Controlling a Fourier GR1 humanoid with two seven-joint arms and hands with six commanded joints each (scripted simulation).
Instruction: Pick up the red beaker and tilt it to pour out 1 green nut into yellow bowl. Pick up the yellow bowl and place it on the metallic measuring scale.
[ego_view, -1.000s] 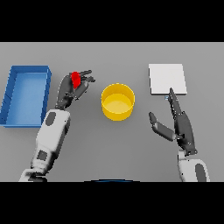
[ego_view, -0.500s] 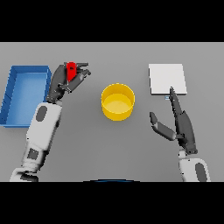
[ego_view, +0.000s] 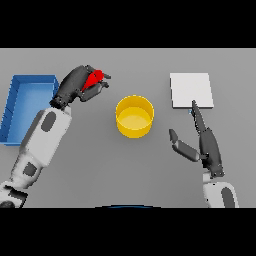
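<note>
My left hand (ego_view: 76, 83) is shut on the red beaker (ego_view: 94, 78) and holds it above the table, left of the yellow bowl (ego_view: 134, 116). The beaker is tipped, its mouth pointing right toward the bowl. Most of the beaker is hidden by my fingers. No green nut shows. The yellow bowl stands in the middle of the table. The metallic measuring scale (ego_view: 190, 90) is a pale square plate at the back right. My right hand (ego_view: 206, 144) rests open on the table just in front of the scale, fingers straight, thumb out to the left.
A blue tray (ego_view: 16, 99) sits at the left edge, beside my left forearm. Bare grey table lies between the bowl and the scale.
My left hand has lifted the red beaker, carried it right toward the bowl and tipped it over. My right hand has stayed still.
</note>
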